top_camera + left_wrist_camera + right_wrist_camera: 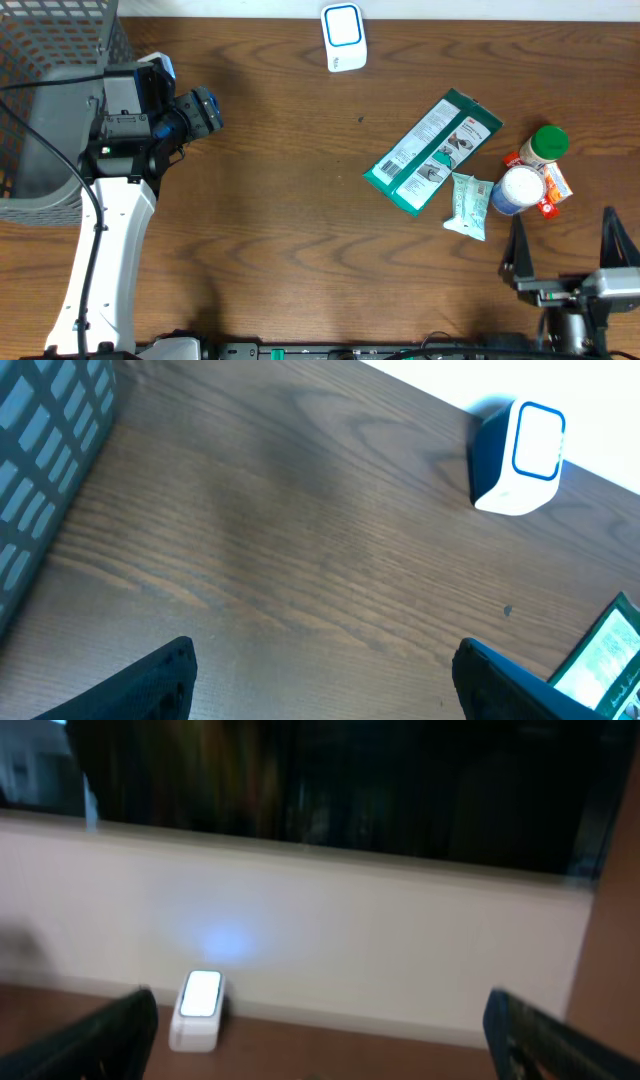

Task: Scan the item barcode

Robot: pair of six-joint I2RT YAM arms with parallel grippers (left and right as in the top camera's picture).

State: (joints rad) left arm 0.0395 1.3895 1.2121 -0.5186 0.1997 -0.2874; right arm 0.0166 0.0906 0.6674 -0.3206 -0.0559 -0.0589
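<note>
Right gripper (565,243): fingers (517,248) wide apart, nothing between them. The wrist view agrees, with both fingers (100,1038) at the lower corners of the frame and the gap empty.

Just ahead of these fingers, a cluster of goods on the table (290,230):
- white-lidded jar (518,188), nearest, ahead of the left finger
- red and orange packet (556,188), against the jar on its right
- small pale packet (468,205), against the jar on its left
- green-capped bottle (548,143), just beyond the jar

Further ahead and to the left of the fingers, the green pouch (432,152) lies flat, label side up, its near edge just beside the pale packet. No finger touches it.

Far ahead and well to the left, the barcode scanner (344,37) stands at the far edge of the table. In the right wrist view it shows lit, above the left finger, against a pale wall (400,920).

Left gripper (205,108): fingers (150,680) apart, nothing between them, over bare wood. Well apart from the goods. A corner of the green pouch shows just past the finger on the right of the wrist view. The scanner is ahead and to that same side, apart from both fingers. The grey mesh basket (50,60) stands behind the gripper; its wall shows beside the finger on the left of the wrist view
</note>
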